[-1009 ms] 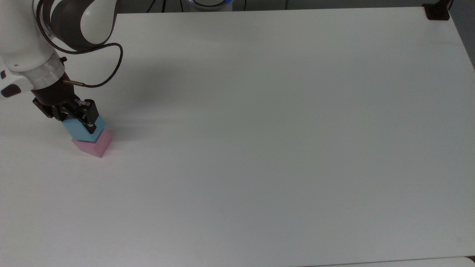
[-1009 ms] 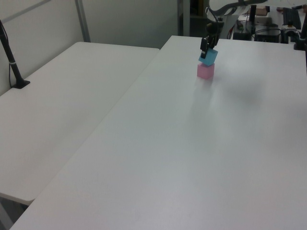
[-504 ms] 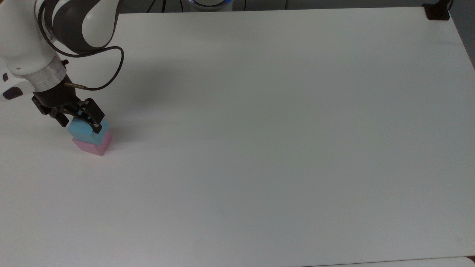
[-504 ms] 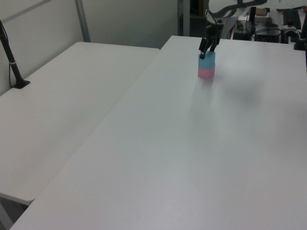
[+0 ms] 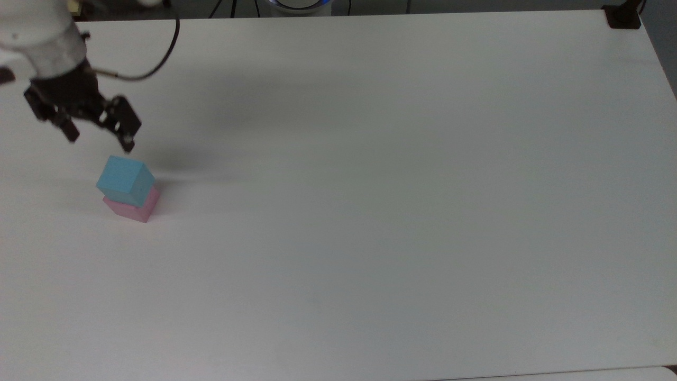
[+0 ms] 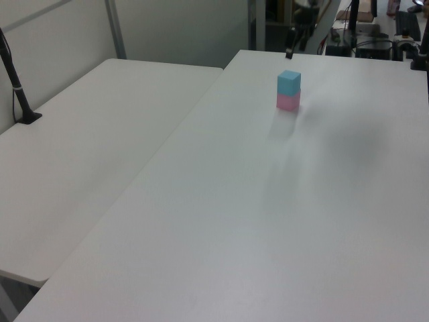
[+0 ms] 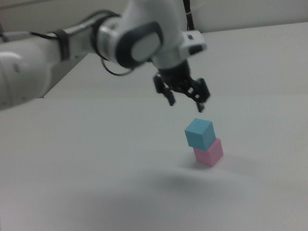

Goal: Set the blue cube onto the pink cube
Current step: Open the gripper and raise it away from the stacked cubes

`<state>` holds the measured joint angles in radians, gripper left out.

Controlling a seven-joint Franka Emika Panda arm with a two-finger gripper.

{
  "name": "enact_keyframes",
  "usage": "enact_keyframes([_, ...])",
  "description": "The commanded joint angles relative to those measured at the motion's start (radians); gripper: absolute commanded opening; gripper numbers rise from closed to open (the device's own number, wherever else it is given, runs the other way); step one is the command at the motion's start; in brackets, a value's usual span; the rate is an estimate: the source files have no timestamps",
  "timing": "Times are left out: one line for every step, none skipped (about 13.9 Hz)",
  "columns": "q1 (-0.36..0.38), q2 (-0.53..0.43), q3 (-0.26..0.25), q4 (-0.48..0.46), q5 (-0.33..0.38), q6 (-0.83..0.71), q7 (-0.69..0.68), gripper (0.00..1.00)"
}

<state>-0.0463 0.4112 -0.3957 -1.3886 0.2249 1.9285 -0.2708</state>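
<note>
White table (image 5: 402,211) takes up most of the scene, a second table (image 6: 87,134) butted against it on the left view's left. No containers anywhere, nothing held in anything.

Panda arm (image 7: 45,56) reaches in from the right view's left, wrist pointing down. Gripper (image 5: 98,135) hangs in the air above the stack with its fingers spread apart and nothing between them, clear of both cubes. Reads as a release-and-lift pose: the claw sits up and a bit off the stack, so it can't knock it.

Blue cube (image 5: 125,180) sits on top of the pink cube (image 5: 132,207), touching, near the top view's left edge of the table. In the left view the two look squarely aligned; in the top view the blue one seems slightly twisted against the pink, though that may be just camera angle. Pink cube rests flat on the table and carries the blue one, which stands level, no visible tilt.

Judgement: the stacking looks done, only the retreat is left. Risk is low unless the arm dips on the way out.
</note>
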Motion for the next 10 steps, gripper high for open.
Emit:
enact_keyframes([0.052,-0.256,0.081,-0.162,-0.214,-0.178,0.126,1.00])
enact_keyframes([0.065,-0.288,0.096,-0.182,-0.240,-0.202,0.184,1.00])
enact_keyframes([0.074,-0.320,0.119,-0.194,-0.257,-0.221,0.243,1.00])
enact_keyframes([0.075,-0.354,0.139,-0.201,-0.266,-0.242,0.272,1.00])
enact_keyframes([0.075,-0.379,0.155,-0.202,-0.266,-0.265,0.272,1.00])
enact_keyframes([0.080,-0.393,0.176,-0.205,-0.272,-0.288,0.278,1.00])
enact_keyframes([0.085,-0.406,0.207,-0.211,-0.285,-0.302,0.285,1.00])
enact_keyframes([0.086,-0.428,0.218,-0.219,-0.294,-0.305,0.295,1.00])
enact_keyframes([0.086,-0.452,0.219,-0.231,-0.294,-0.310,0.312,1.00])
enact_keyframes([0.086,-0.468,0.221,-0.240,-0.292,-0.310,0.309,1.00])
